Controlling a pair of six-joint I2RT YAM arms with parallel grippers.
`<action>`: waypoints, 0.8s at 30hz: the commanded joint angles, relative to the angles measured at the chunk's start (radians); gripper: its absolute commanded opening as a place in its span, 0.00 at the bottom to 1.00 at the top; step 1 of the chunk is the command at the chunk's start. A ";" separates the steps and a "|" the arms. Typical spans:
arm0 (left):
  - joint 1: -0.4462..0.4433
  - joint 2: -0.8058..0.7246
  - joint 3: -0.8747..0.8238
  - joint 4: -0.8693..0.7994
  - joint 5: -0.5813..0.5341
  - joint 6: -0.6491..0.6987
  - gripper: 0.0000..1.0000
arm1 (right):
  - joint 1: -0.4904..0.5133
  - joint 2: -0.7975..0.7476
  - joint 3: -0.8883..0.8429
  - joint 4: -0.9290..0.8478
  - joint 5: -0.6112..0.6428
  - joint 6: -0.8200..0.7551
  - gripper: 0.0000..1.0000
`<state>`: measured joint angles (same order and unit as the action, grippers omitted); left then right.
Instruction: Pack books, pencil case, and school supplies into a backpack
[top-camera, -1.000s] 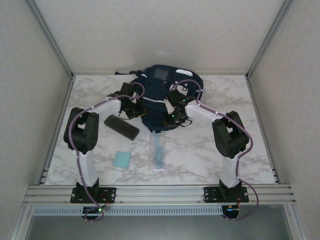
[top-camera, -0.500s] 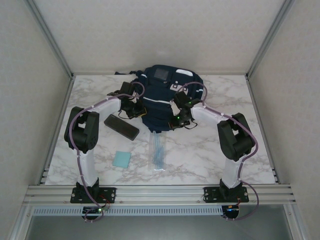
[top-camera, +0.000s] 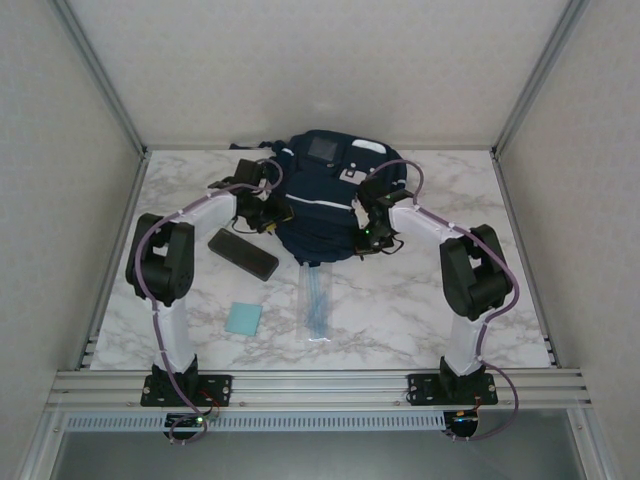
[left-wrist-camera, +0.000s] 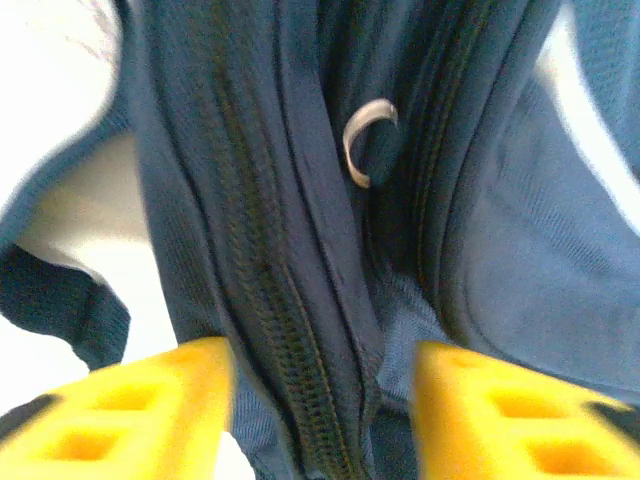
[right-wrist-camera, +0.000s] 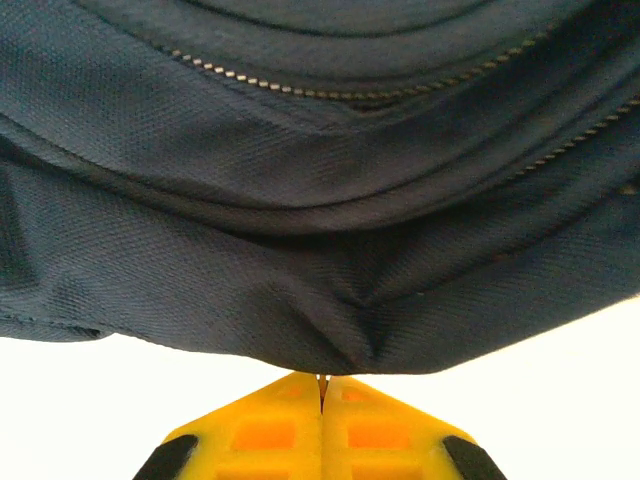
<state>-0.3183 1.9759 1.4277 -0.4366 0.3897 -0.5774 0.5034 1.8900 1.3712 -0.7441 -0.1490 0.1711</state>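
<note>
Jaws of the left gripper (left-wrist-camera: 320, 400) are spread apart, straddling a zipper seam (left-wrist-camera: 270, 300) of the backpack (top-camera: 325, 190) without clamping it. Those of the right gripper (right-wrist-camera: 322, 385) are pressed together on a puckered fold at the backpack's near edge. The backpack lies at the far middle of the table (top-camera: 420, 310). With only one side held, the opening may sag shut, or the pinched fabric may slip free. Nearer, the pencil case (top-camera: 242, 253) at left, the clear packet (top-camera: 316, 305) at centre and the light-blue pad (top-camera: 243, 318) lie unpacked. The packet's far end reaches the backpack's edge and could be dragged.
</note>
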 joint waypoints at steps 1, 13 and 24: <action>0.003 -0.122 -0.026 0.065 -0.043 -0.065 0.80 | 0.036 0.035 0.041 -0.005 -0.048 0.007 0.00; -0.279 -0.242 -0.370 0.395 -0.123 -0.611 0.99 | 0.089 0.048 0.087 0.123 -0.130 0.040 0.00; -0.305 -0.091 -0.353 0.445 -0.291 -0.712 0.58 | 0.069 0.013 0.002 0.057 -0.041 -0.165 0.00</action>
<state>-0.6273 1.8172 1.0618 -0.0174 0.1730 -1.2568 0.5800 1.9289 1.4086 -0.6750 -0.2203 0.1081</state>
